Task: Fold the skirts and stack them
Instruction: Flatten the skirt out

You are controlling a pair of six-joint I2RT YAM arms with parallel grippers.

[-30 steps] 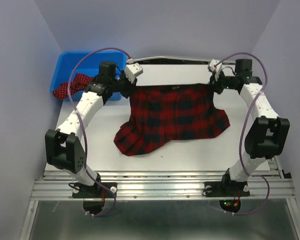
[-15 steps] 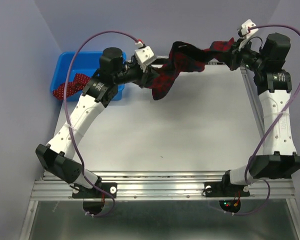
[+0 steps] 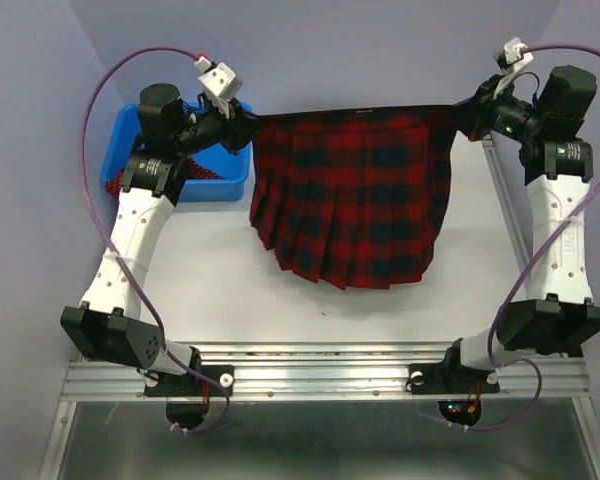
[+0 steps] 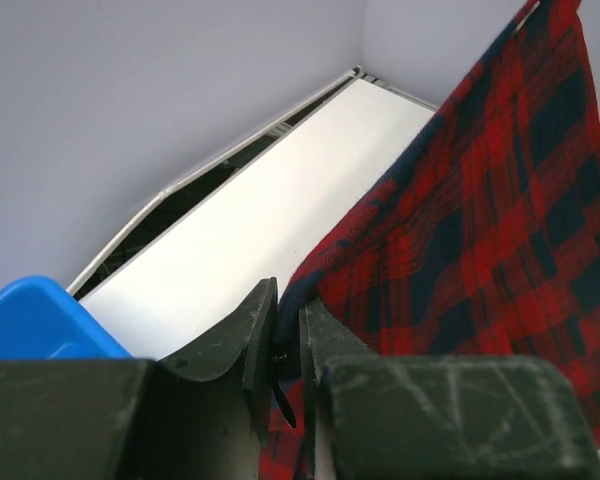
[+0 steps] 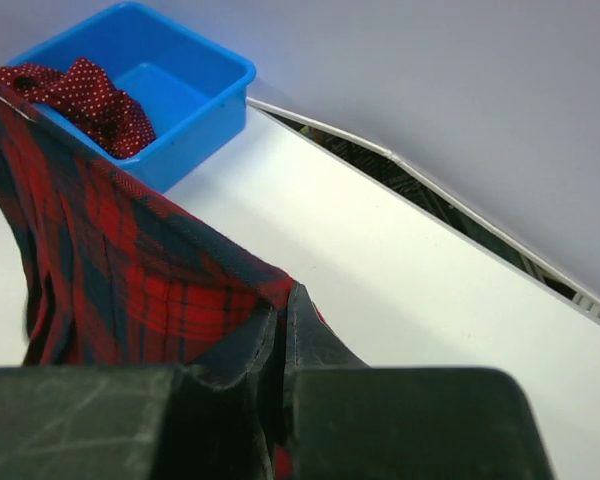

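Left end effector (image 3: 246, 124) holds skirt (image 3: 355, 200) over white table (image 3: 195, 275).

Both arms stretch up and back, spread wide; left gripper (image 3: 245, 124) and right gripper (image 3: 465, 112) point inward. Each is pinched tight on the tartan skirt (image 3: 360, 195).

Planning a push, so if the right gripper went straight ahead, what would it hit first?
The right gripper, shut on the plaid skirt, would likely meet the back wall first; depth unclear.
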